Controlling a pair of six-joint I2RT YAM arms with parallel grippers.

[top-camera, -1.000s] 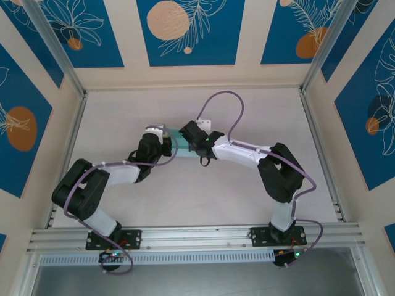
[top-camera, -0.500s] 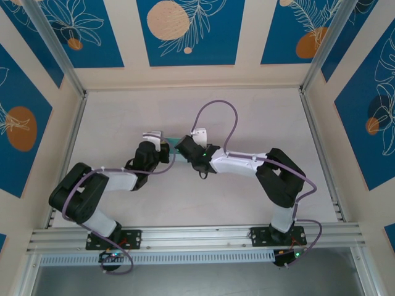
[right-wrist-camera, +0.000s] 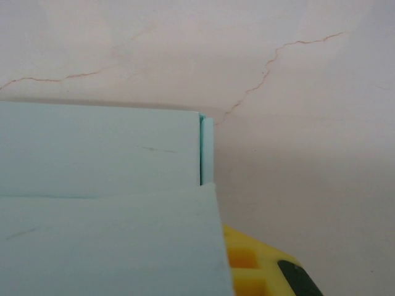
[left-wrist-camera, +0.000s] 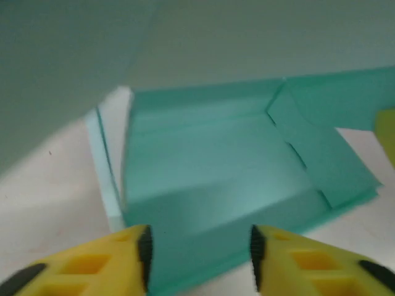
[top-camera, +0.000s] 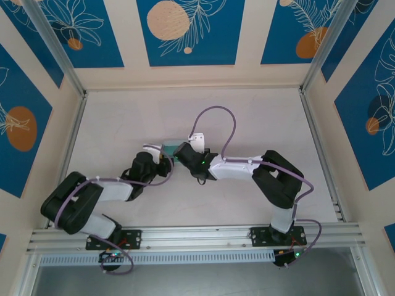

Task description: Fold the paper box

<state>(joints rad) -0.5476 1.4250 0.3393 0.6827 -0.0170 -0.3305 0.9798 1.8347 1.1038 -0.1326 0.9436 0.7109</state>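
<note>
The box (top-camera: pixel 168 148), pale blue card with its walls half raised, lies mid-desk (top-camera: pixel 247 111) between the two hands. The right hand (top-camera: pixel 184 152) is closed and seems to be pinching a flap. In its wrist view, card lies right over the yellow finger (right-wrist-camera: pixel 259 271), probably to steady the box and keep that wall upright. The left hand (left-wrist-camera: pixel 200 246) is open just short of the box's near edge, gripping nothing, and looks free to take the next flap.

Black-and-white arms (top-camera: pixel 234 166), lilac cables (top-camera: pixel 213 110), yellow jaws
</note>
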